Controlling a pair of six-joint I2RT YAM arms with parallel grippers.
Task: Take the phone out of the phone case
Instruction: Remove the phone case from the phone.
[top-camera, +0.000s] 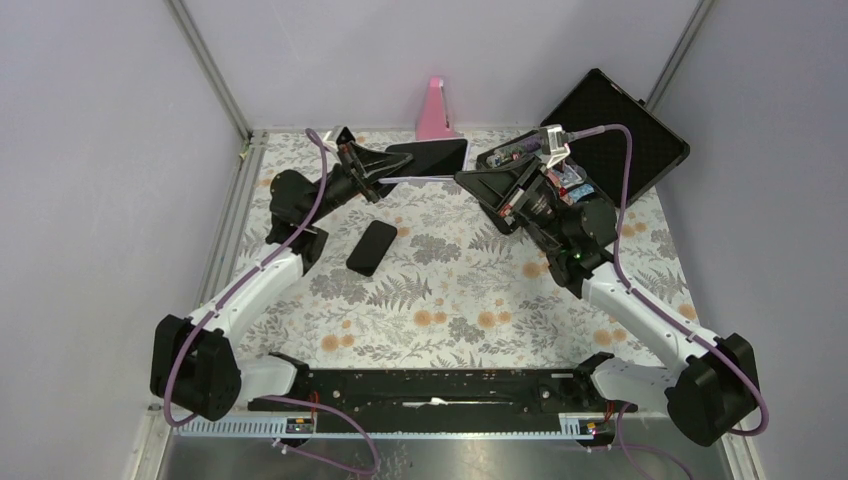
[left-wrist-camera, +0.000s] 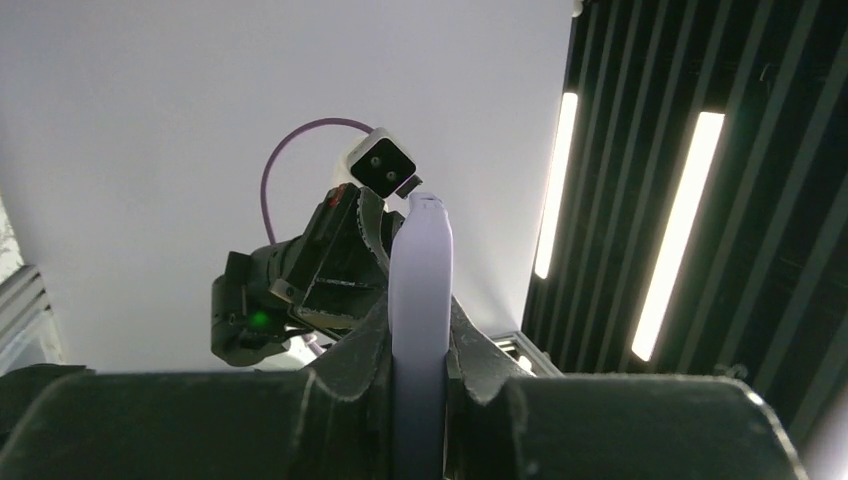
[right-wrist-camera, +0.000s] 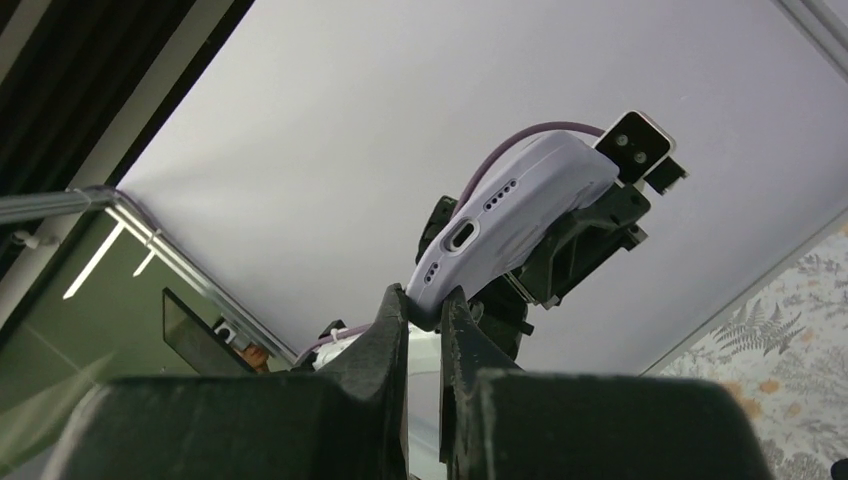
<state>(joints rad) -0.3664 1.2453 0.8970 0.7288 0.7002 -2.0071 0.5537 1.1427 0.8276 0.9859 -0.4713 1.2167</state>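
Note:
The phone (top-camera: 432, 157) shows its dark screen in the top view, held above the back of the table inside a lavender phone case (top-camera: 425, 179). My left gripper (top-camera: 392, 170) is shut on the case's left end. In the left wrist view the case's edge (left-wrist-camera: 422, 250) runs up between the fingers of the left gripper (left-wrist-camera: 420, 320). My right gripper (top-camera: 466, 178) is shut on the case's right lower corner. The right wrist view shows the case's bottom end (right-wrist-camera: 510, 215) with port and speaker holes, its corner pinched in the right gripper (right-wrist-camera: 425, 300).
A flat black rectangular thing (top-camera: 372, 247) lies on the floral table cover (top-camera: 450, 290) below the left gripper. A pink stand (top-camera: 434, 110) sits at the back wall. An open black box (top-camera: 625, 125) stands at the back right, behind the right arm.

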